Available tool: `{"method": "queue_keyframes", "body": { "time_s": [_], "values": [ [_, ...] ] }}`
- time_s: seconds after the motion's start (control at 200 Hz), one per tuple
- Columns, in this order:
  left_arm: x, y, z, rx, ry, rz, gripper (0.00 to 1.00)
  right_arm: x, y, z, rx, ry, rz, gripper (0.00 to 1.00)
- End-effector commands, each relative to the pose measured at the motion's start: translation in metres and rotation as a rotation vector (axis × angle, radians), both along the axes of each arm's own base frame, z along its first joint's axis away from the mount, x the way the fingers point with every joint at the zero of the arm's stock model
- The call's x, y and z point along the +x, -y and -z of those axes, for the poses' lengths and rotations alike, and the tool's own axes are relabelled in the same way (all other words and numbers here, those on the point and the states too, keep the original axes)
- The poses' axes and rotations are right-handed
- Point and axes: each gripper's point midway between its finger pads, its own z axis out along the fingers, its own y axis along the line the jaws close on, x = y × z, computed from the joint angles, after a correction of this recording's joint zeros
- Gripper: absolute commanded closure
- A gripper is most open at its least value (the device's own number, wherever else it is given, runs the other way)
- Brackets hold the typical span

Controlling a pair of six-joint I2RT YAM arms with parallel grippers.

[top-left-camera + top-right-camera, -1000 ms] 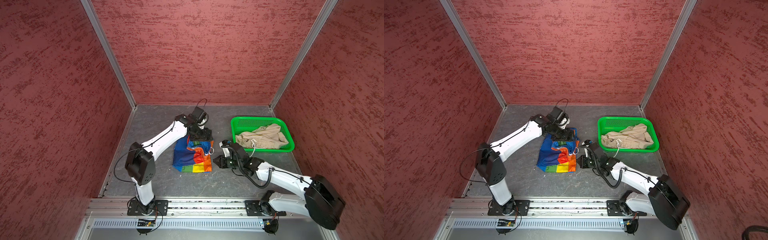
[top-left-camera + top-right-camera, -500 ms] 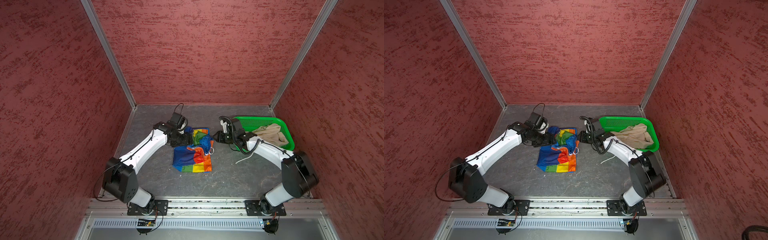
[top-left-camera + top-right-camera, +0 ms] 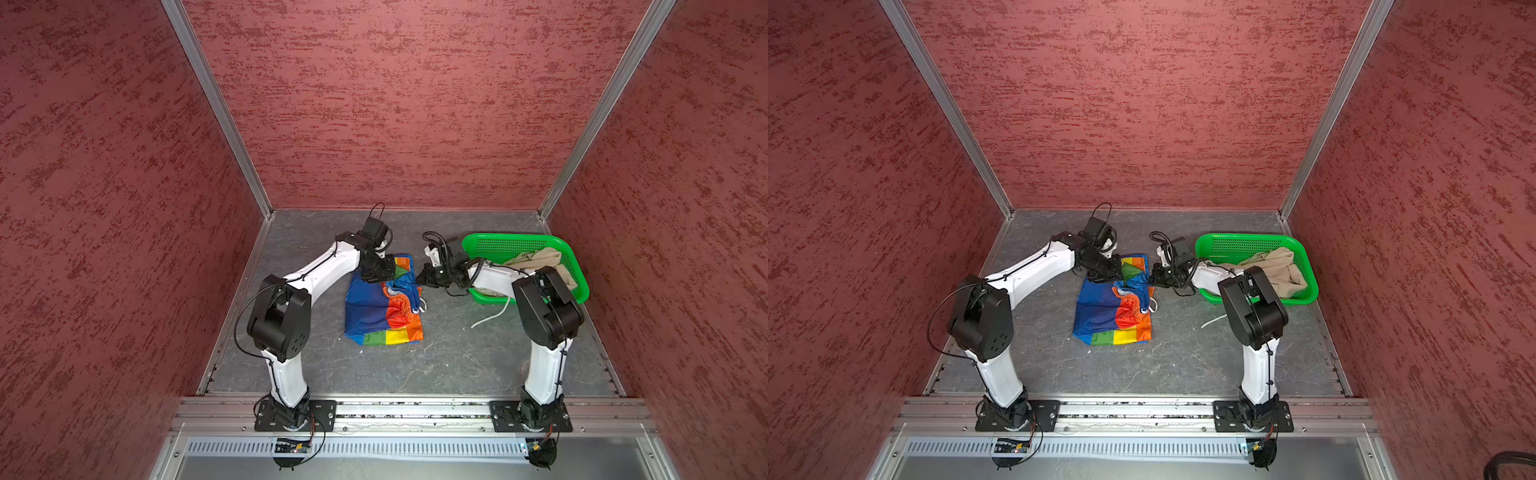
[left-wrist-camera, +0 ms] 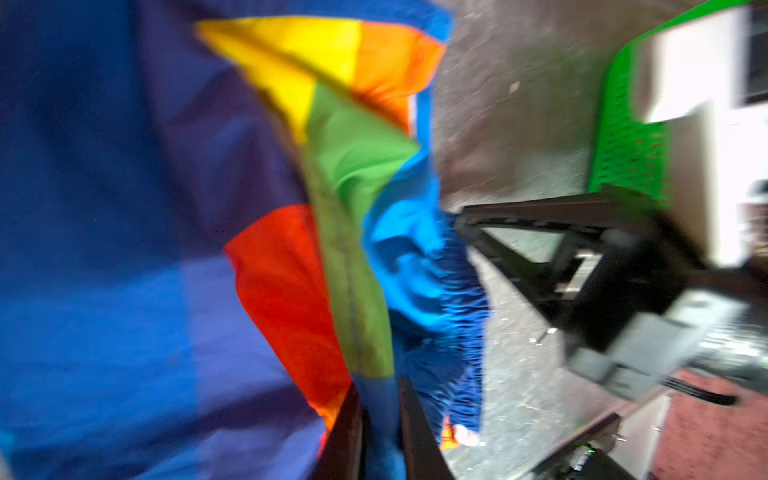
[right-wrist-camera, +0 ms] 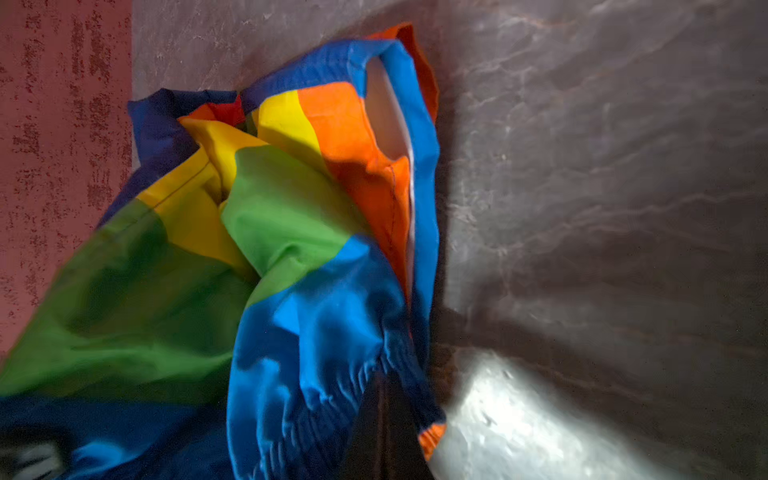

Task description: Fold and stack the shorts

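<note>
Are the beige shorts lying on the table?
No, the beige shorts sit bunched inside the green basket.

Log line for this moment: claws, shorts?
left claw: shut on rainbow shorts | right claw: shut on rainbow shorts | beige shorts: in green basket

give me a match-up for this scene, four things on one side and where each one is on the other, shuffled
1 thin rainbow-striped shorts
2 plain beige shorts
3 green perforated plastic basket
4 white drawstring

a inside the basket
b trailing on the grey table
c standing at the table's far right
d pinched by left claw and right claw

Pairs: 1-d, 2-a, 3-c, 4-b
</note>
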Motion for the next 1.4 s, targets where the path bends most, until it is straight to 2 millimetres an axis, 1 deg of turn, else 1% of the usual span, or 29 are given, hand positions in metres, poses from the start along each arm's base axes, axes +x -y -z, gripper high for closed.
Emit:
{"method": "queue_keyframes", "body": {
  "time_s": [0.0,0.055,0.095,0.145,0.21,0.255,0.301,0.341,0.396,0.461,0.511,0.606,0.671,0.751,0.826,0.897,0.942,0.987,1.057,1.147,1.202,1.217,1.252,1.317,1.393],
  "values": [
    [0.016,0.023,-0.016,-0.090,0.030,0.007,0.76,0.016,-0.009,-0.012,0.057,0.070,-0.008,0.99],
    [0.021,0.028,-0.010,-0.101,0.019,0.007,0.65,0.016,-0.011,-0.012,0.082,0.067,-0.006,0.99],
    [0.023,0.031,0.000,-0.101,0.001,0.004,0.57,0.015,-0.013,-0.012,0.096,0.068,-0.003,0.98],
    [0.026,0.035,0.012,-0.107,-0.028,-0.003,0.49,0.015,-0.012,-0.013,0.106,0.074,0.002,0.97],
    [0.028,0.039,0.033,-0.107,-0.069,-0.009,0.42,0.014,-0.011,-0.013,0.108,0.078,0.010,0.96],
    [0.029,0.041,0.047,-0.098,-0.092,-0.015,0.40,0.013,-0.010,-0.014,0.108,0.083,0.013,0.93],
    [0.031,0.041,0.060,-0.089,-0.113,-0.022,0.40,0.013,-0.008,-0.016,0.103,0.090,0.022,0.90],
    [0.033,0.041,0.070,-0.086,-0.124,-0.030,0.39,0.012,-0.004,-0.019,0.092,0.103,0.034,0.89],
    [0.038,0.040,0.080,-0.083,-0.131,-0.044,0.39,0.011,0.001,-0.027,0.078,0.132,0.048,0.88],
    [0.046,0.038,0.085,-0.092,-0.131,-0.063,0.39,0.007,0.008,-0.042,0.059,0.174,0.065,0.87],
    [0.054,0.038,0.083,-0.108,-0.119,-0.074,0.39,0.003,0.014,-0.055,0.044,0.208,0.078,0.86],
    [0.067,0.038,0.070,-0.133,-0.085,-0.084,0.33,-0.015,0.012,-0.077,0.003,0.298,0.056,0.85],
    [0.075,0.040,0.054,-0.150,-0.053,-0.083,0.28,-0.031,0.000,-0.089,-0.018,0.354,0.000,0.85],
    [0.083,0.039,0.034,-0.162,-0.019,-0.081,0.23,-0.052,-0.023,-0.098,-0.020,0.407,-0.091,0.85],
    [0.088,0.035,0.011,-0.189,0.020,-0.081,0.22,-0.066,-0.048,-0.100,-0.010,0.432,-0.170,0.84],
    [0.090,0.028,-0.010,-0.215,0.050,-0.090,0.21,-0.071,-0.071,-0.097,-0.008,0.437,-0.227,0.84],
    [0.088,0.020,-0.024,-0.227,0.075,-0.102,0.22,-0.069,-0.084,-0.092,-0.013,0.427,-0.245,0.84],
    [0.084,0.009,-0.034,-0.226,0.097,-0.124,0.21,-0.065,-0.094,-0.088,-0.007,0.416,-0.250,0.85],
    [0.074,-0.015,-0.041,-0.208,0.118,-0.169,0.21,-0.055,-0.102,-0.082,0.002,0.401,-0.228,0.85],
    [0.058,-0.050,-0.041,-0.185,0.130,-0.245,0.22,-0.044,-0.112,-0.075,0.001,0.382,-0.218,0.86],
    [0.046,-0.067,-0.037,-0.178,0.131,-0.284,0.27,-0.036,-0.114,-0.070,-0.015,0.373,-0.201,0.87],
    [0.042,-0.071,-0.034,-0.177,0.130,-0.292,0.30,-0.034,-0.114,-0.069,-0.021,0.371,-0.195,0.87],
    [0.034,-0.077,-0.028,-0.167,0.121,-0.308,0.36,-0.030,-0.113,-0.063,-0.042,0.361,-0.179,0.88],
    [0.018,-0.082,-0.011,-0.151,0.089,-0.327,0.42,-0.023,-0.109,-0.055,-0.065,0.345,-0.148,0.89],
    [0.003,-0.082,0.013,-0.145,0.039,-0.336,0.46,-0.015,-0.102,-0.051,-0.064,0.333,-0.103,0.90]
  ]
}}
